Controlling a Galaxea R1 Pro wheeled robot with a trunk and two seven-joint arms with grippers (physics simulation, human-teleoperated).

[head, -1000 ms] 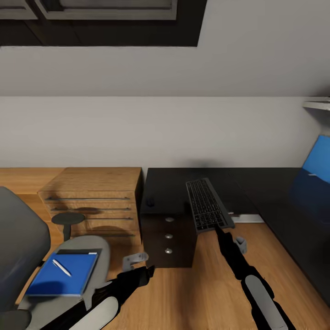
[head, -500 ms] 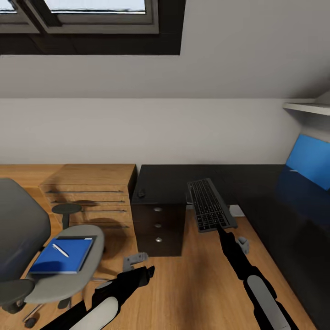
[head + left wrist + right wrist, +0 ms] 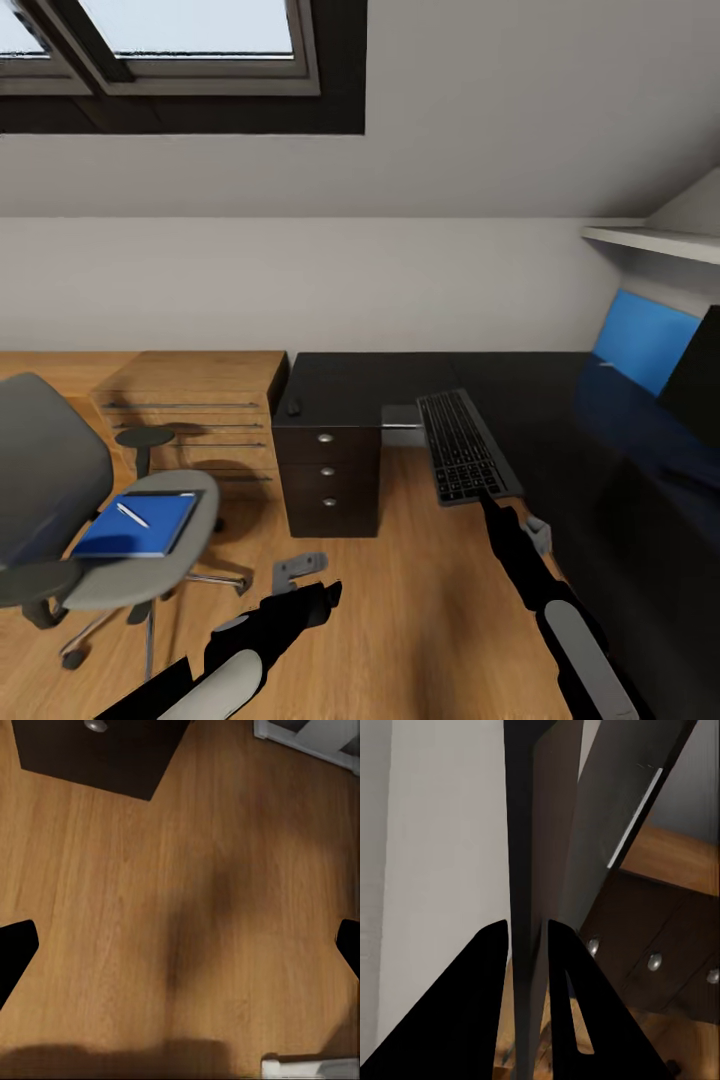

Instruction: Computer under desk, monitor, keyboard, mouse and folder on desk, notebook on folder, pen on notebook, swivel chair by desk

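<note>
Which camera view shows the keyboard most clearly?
The head view: the keyboard shows its full key rows, held at its near end by the right gripper. The right wrist view gives just its thin edge between the fingers.

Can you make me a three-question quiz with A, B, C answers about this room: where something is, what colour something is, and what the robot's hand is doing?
1. Where is the blue folder?
A. on the chair seat
B. on the floor
C. on the desk

2. What colour is the pen on the folder?
A. red
B. white
C. green

3. What is the right pincer doing?
A. hanging open with nothing in it
B. pressing a drawer knob
C. gripping the keyboard

Answers:
1 A: the folder lies flat on the grey chair seat.
2 B: a slim white stick shows against the blue.
3 C: the keyboard is held by its near end, up off the floor, with the pincer closed on its edge.
</note>
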